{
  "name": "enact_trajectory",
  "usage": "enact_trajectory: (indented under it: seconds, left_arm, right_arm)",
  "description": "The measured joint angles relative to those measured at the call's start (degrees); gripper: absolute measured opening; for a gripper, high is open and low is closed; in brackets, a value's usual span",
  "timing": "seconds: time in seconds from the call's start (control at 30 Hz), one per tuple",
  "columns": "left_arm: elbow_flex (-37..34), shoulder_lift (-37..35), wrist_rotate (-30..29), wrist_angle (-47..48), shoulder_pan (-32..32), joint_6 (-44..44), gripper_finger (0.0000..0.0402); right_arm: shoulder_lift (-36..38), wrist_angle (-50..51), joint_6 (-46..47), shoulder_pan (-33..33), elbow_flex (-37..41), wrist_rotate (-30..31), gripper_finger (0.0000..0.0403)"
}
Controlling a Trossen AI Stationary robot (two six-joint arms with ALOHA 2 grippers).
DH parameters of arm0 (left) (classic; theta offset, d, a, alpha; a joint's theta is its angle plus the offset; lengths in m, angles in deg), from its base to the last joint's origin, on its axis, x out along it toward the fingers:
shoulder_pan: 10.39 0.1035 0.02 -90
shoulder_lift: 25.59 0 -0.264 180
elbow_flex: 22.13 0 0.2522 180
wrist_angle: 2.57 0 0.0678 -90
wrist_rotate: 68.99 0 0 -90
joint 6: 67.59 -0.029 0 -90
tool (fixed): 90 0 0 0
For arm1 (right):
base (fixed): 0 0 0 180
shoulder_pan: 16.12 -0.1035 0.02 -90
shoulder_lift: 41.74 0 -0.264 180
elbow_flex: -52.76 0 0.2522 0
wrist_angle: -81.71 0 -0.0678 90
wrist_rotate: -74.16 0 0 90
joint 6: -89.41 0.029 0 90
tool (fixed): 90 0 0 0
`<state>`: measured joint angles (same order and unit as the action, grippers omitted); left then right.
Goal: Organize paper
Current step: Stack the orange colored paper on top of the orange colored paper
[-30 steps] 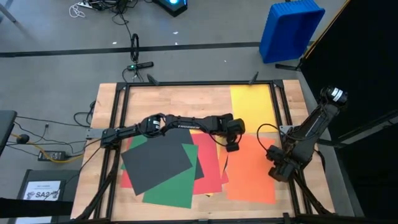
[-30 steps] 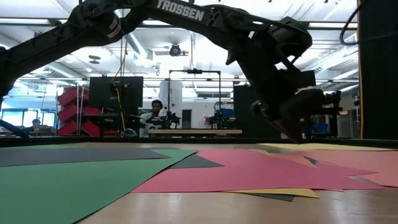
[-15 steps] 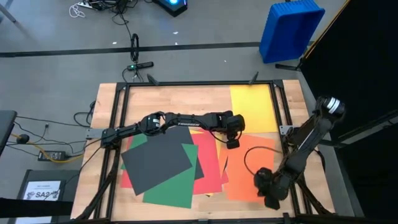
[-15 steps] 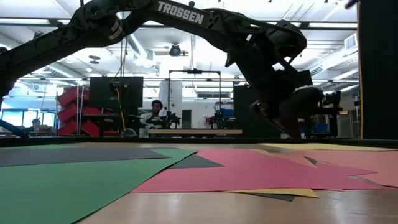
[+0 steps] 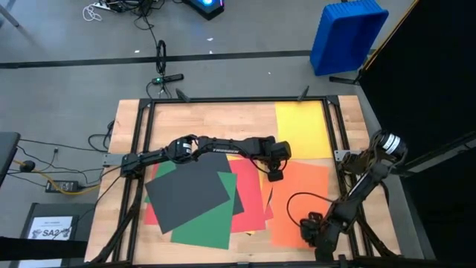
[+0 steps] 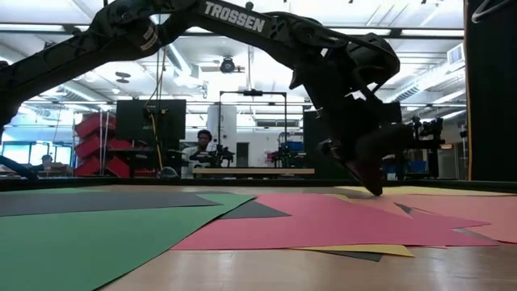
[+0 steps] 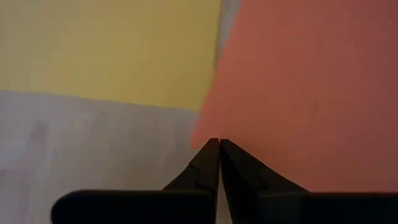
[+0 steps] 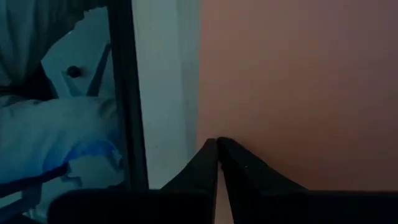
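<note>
The paper lies in loose overlapping sheets on the wooden table: black (image 5: 186, 190), green (image 5: 202, 223), red (image 5: 249, 195), orange (image 5: 301, 201) and, at the far right, yellow (image 5: 301, 130). My left gripper (image 5: 275, 176) is shut, with its tips down at the orange sheet's far left corner. My right gripper (image 5: 312, 232) is shut too. It stands over the near right part of the orange sheet (image 8: 298, 87), close to the sheet's edge. My left gripper sets its shut fingertips (image 6: 375, 191) on the orange sheet just inside its far left corner (image 7: 208, 127). It comes slanting down from the table's left. The sheet lies flat on the table. My right gripper points its shut tips at the orange sheet beside its edge (image 8: 208, 124); I cannot tell whether they touch.
A black frame rail (image 8: 127, 93) runs close beside the orange sheet's edge by my right gripper. Bare wood (image 5: 216, 123) shows along the far side of the table. A blue bin (image 5: 346, 33) stands on the floor beyond the table.
My right gripper has swept toward the table's near edge along the orange sheet, sinking and rolling as it went. My left gripper has tipped its fingertips down to the sheet. The sheets have stayed where they were.
</note>
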<state>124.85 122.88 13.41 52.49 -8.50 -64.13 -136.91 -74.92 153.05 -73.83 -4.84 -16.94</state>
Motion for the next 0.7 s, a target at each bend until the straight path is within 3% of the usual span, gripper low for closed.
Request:
enact_trajectory:
  seconds: [0.4, 0.7]
  left_arm:
    - [-2.9, -0.2, 1.4, -3.4, -3.9, 4.3, 0.0]
    - [-2.5, -0.1, -2.3, -3.1, -4.4, 6.2, 0.0]
  right_arm:
    - [1.4, 6.1, 4.9, -1.3, -0.1, 1.3, 0.0]
    - [1.5, 5.3, 7.4, -4.9, 0.0, -1.3, 0.0]
